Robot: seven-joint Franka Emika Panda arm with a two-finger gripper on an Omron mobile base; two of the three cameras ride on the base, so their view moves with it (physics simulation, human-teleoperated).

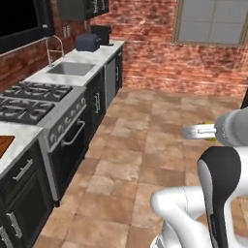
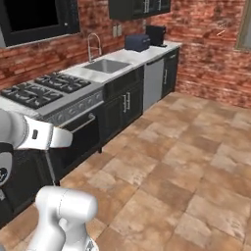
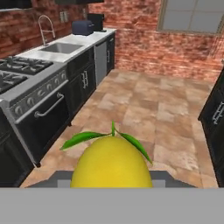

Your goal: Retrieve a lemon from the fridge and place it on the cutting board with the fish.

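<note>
The lemon (image 3: 111, 162), bright yellow with a green stem and two leaves, sits close to the lens in the hand view, between the jaws. My gripper (image 1: 192, 131) is shut on it and hangs over the tiled floor, right of the stove, pointing towards the far brick wall. A corner of the reddish-brown cutting board (image 1: 4, 144) shows on the white counter at the left edge of the left base view. The fridge and the fish are out of view.
Along the left wall run a gas stove (image 1: 29, 99) with an oven below, a sink (image 1: 71, 69) with a tap, a dishwasher (image 1: 111, 77) and a toaster (image 1: 88, 42). Black cabinets (image 3: 215, 118) stand on the right. Tiled floor (image 1: 145, 145) lies between.
</note>
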